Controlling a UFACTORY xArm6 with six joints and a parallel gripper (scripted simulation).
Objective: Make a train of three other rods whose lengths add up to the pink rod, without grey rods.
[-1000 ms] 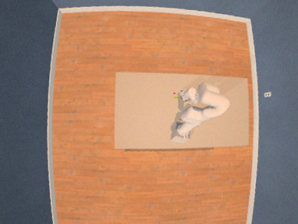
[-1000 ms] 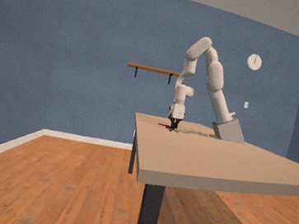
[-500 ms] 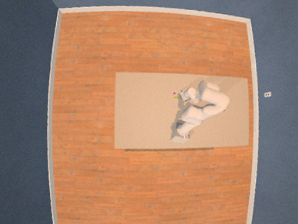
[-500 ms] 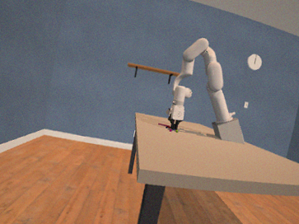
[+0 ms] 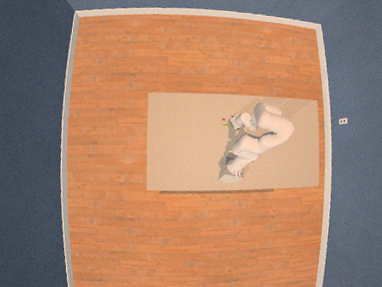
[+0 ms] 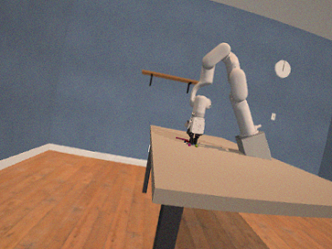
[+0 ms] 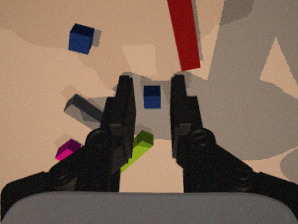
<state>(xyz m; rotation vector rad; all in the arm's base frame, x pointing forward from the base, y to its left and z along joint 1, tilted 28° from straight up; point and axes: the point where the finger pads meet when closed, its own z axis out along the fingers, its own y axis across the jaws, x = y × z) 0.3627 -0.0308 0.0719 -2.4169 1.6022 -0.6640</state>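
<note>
Magenta rod (image 7: 67,149) at lower left on the worktop (image 7: 40,50), grey rod (image 7: 83,107), blue cube (image 7: 81,38) further up, lime rod (image 7: 137,148), end effector (image 7: 150,96) part-open around a second blue cube (image 7: 152,96), gripping nothing, red rod (image 7: 180,12) beyond it.

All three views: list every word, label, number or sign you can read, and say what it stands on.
None can be read in any view.
Wall clock: shows one hand, no numerals visible.
Rods, such as the red rod and the blue rod between the fingers of the gripper: plain colour, no marks.
White arm, its grey base, and the small wall plate: no lettering can be made out.
</note>
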